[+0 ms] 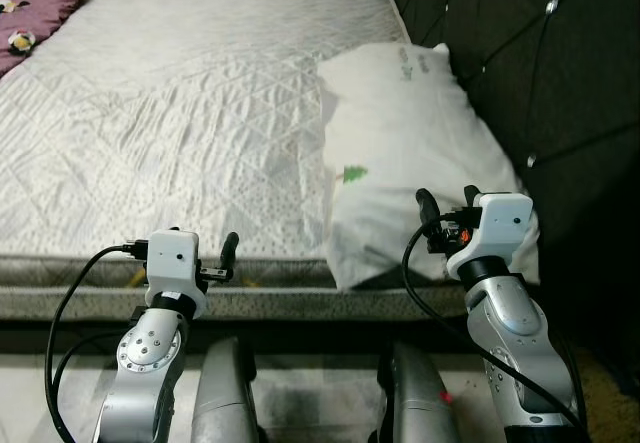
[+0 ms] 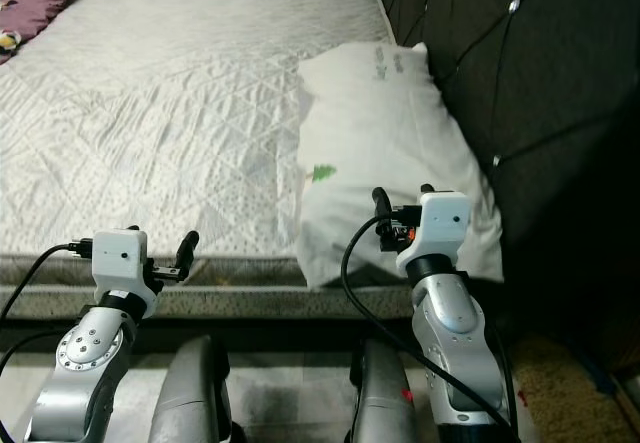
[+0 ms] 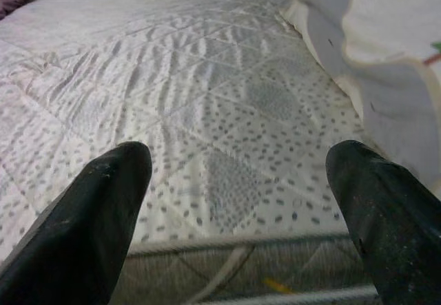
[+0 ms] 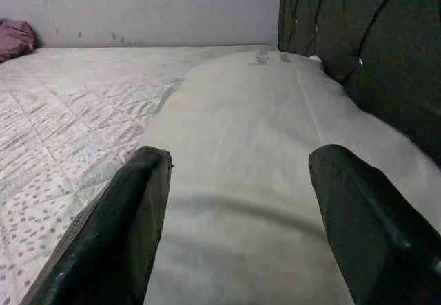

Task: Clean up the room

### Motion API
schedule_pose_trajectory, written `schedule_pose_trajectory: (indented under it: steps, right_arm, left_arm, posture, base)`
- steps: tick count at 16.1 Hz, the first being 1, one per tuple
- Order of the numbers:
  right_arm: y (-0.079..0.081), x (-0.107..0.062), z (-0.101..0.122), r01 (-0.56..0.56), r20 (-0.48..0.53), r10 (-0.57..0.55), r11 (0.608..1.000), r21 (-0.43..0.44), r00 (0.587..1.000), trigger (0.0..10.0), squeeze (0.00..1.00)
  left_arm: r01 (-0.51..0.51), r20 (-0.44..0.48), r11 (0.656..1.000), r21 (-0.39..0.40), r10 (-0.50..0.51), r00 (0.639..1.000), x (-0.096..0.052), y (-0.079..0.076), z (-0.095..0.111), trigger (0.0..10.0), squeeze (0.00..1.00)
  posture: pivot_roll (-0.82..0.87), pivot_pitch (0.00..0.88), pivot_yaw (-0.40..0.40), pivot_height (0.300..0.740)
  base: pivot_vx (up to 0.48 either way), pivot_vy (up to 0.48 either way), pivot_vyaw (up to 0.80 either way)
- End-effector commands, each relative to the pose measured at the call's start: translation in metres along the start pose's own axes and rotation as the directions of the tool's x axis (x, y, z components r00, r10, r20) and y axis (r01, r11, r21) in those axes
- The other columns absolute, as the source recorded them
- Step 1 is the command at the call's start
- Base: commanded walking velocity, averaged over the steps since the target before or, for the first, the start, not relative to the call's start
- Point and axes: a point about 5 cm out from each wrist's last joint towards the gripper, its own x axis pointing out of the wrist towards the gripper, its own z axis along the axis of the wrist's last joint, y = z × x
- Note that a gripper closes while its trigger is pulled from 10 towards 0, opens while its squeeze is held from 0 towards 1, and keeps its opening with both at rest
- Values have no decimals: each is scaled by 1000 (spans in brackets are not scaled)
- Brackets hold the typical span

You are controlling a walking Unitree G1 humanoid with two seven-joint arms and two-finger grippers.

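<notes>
Both sets of black fingers are spread wide and holding nothing: the right gripper (image 4: 234,229) is raised at the near end of the one white pillow (image 1: 410,153), and the left gripper (image 3: 238,222) hangs just short of the mattress's (image 1: 170,113) front edge. The pillow lies along the dark tufted headboard (image 1: 530,63) on the robot's right, its near corner overhanging the edge. To its left the quilted surface is broad and open, back to one purple blanket (image 1: 35,3) at the far left corner.
</notes>
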Motion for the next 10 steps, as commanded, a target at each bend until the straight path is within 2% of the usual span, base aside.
schedule_pose_trajectory:
  steps: [1, 6, 7, 8, 10]
  right_arm:
    - [0, 4, 2, 1, 2, -1, 1000, 2, 1000, 10000, 0]
    - [-5, 7, 3, 22, 7, -22, 1000, -5, 1000, 10000, 0]
    - [-5, 7, 3, 25, 5, -25, 1000, -5, 1000, 10000, 0]
    - [-5, 7, 2, 29, 3, -29, 1000, -7, 1000, 10000, 0]
    - [-6, 7, 1, 36, -1, -36, 999, -7, 999, 10000, 0]
  left_arm:
    - [5, 13, 1000, 0, -5, 1000, 0, 0, 5, 10000, 0]
    - [7, 11, 1000, 0, -7, 1000, 1, 0, 5, 10000, 0]
    - [-11, 1, 1000, -24, 11, 1000, 1, 1, 4, 10000, 0]
    - [-18, -8, 999, -50, 18, 1000, 1, 1, 3, 10000, 0]
    - [-12, 10, 999, -34, 13, 1000, 3, 2, 6, 10000, 0]
  posture:
    - [20, 0, 13, 656]
    - [16, 0, 14, 726]
    - [15, 0, 15, 740]
    - [13, 0, 15, 740]
    - [13, 0, 14, 740]
  base:
    - [0, 0, 0]
    - [0, 0, 0]
    - [0, 0, 0]
    - [0, 0, 0]
    - [0, 0, 0]
